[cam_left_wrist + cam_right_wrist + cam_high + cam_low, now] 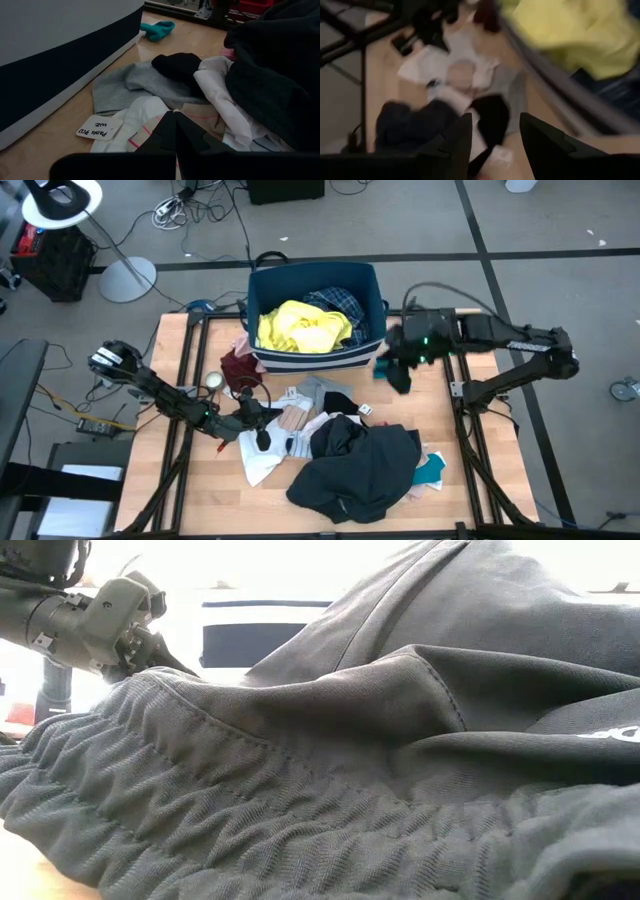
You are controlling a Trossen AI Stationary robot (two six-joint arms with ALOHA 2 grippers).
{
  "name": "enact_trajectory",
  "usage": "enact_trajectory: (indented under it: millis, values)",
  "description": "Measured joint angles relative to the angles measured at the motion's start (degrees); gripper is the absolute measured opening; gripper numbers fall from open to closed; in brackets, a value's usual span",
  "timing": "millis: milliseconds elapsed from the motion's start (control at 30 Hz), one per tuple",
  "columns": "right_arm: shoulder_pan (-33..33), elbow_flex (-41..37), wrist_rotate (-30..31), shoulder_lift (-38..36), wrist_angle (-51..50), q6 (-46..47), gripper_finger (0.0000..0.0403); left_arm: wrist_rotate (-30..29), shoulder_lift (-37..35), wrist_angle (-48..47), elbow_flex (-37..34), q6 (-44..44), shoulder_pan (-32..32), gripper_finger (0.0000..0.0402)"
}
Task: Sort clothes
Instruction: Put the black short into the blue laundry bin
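Dark grey garment [400,740] filling low view, hiding most clothes. Left end effector [262,432] closed on pile; right end effector [495,145] open, blurred, beside bin [318,360].

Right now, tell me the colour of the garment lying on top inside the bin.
Yellow garment, clearest in the high view.

The high view looks straight down on the whole wooden desk [200,500]. The low view sits at desk height, so near a dark grey ribbed garment [330,790] that the cloth fills it. The left wrist view looks low across the desk, close along the navy blue bin with white stripes [60,75]. The right wrist view looks down from above, sharing that bin's edge and the heaped clothes with the high view.
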Motion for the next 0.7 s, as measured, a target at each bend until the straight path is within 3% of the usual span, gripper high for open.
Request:
enact_trajectory:
  millis: [200, 367, 700]
  values:
    - [8.7, -7.7, 0.1, 2.5, 6.5, 1.1, 0.0165, 0.0, 0.0, 0.1, 0.0, -0.2, 0.0, 0.0001]
    - [14.7, -8.8, 0.1, 8.1, 9.7, -1.0, 0.0165, 0.0, 0.0, 0.1, 0.0, -0.4, 0.0, 0.0001]
    - [18.9, -8.8, 0.0, 21.8, 14.0, -4.7, 0.0164, 0.0, 0.0, 0.5, 0.0, -0.8, 0.0, 0.0001]
